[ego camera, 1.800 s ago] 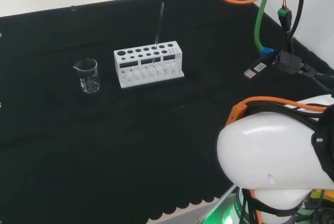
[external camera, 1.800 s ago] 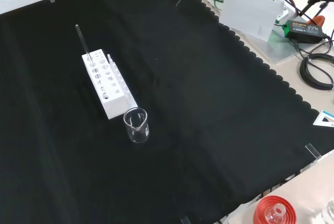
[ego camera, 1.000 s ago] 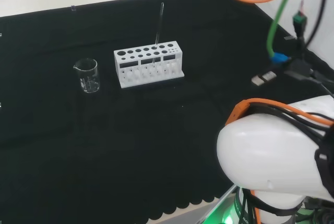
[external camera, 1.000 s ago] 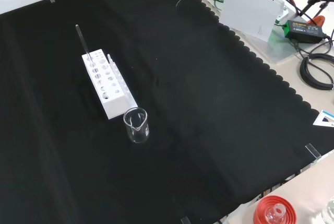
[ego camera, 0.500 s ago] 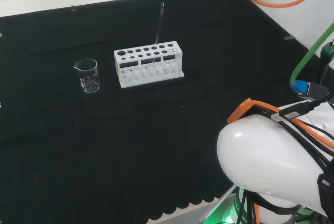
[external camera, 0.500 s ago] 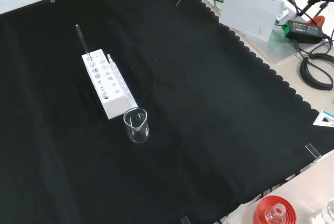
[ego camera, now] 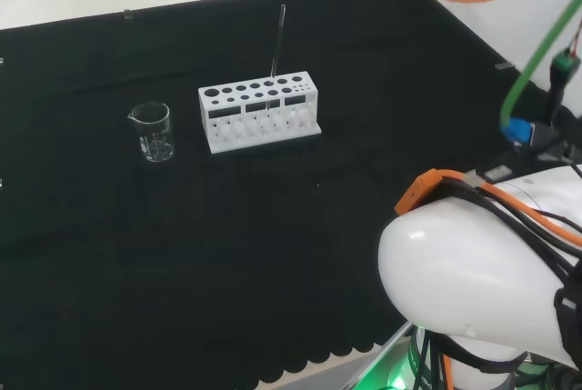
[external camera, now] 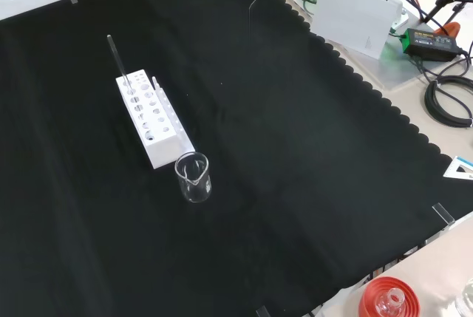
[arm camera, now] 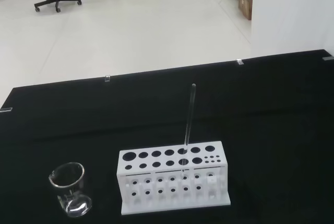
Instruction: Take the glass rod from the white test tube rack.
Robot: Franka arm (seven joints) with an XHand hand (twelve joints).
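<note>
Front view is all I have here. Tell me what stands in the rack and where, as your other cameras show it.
Observer: In the wrist view the glass rod stands in a hole of the back row of the white test tube rack, toward the end away from the beaker.
Operator: Check the other large holes.
Observer: The head view shows the rack's other large holes dark, with nothing rising out of them.
Operator: Report the rod's tilt.
Observer: In the head view the rod is nearly upright, its top leaning slightly to the right.
</note>
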